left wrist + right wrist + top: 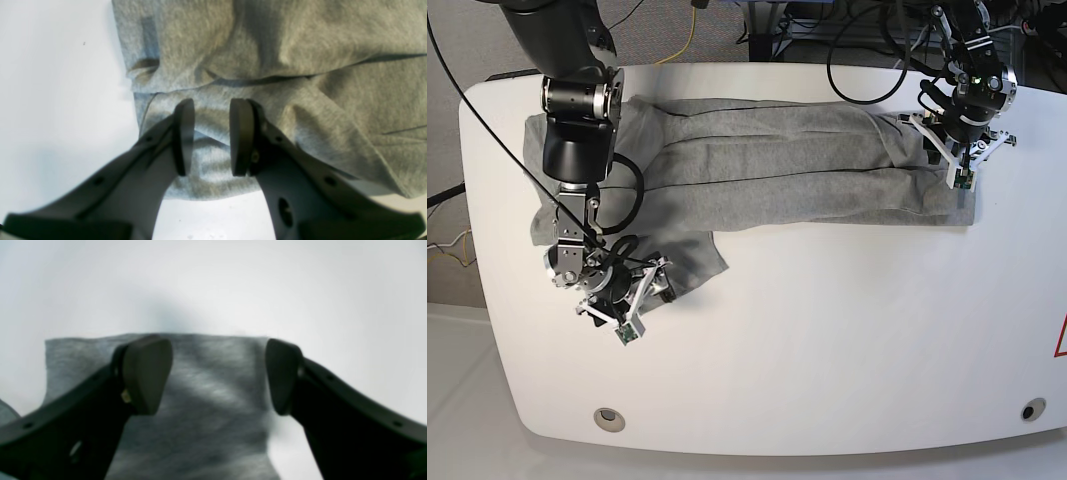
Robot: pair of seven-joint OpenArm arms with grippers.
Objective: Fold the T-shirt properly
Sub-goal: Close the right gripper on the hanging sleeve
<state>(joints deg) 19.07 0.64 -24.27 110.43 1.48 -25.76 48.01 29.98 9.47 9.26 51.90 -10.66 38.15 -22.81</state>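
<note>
I see the T-shirt [767, 165] stretched as a long grey band across the far part of the white table [847, 340], folded over lengthwise, with one sleeve [689, 262] hanging out toward the near edge. My left gripper [208, 136] sits at the end of the band on the base view's right, and in its wrist view the two dark pads [242, 136] stand a moderate way apart with rumpled cloth and a hem edge lying between and below them; whether they pinch a ridge of fabric or only hover over it I cannot tell. Beyond that gripper the cloth bunches in soft folds, and to its side the bare table shows. My right gripper [218, 373] is over the sleeve at the other end, jaws spread wide, nothing between them but the flat grey panel below, whose straight hem lies just ahead of the fingertips [146, 373]. In the base view that gripper [627, 300] is just beside the sleeve's near edge, with black cables [622, 200] looping down the arm behind it. Two round holes [608, 418] mark the near table edge, well apart from both grippers.
</note>
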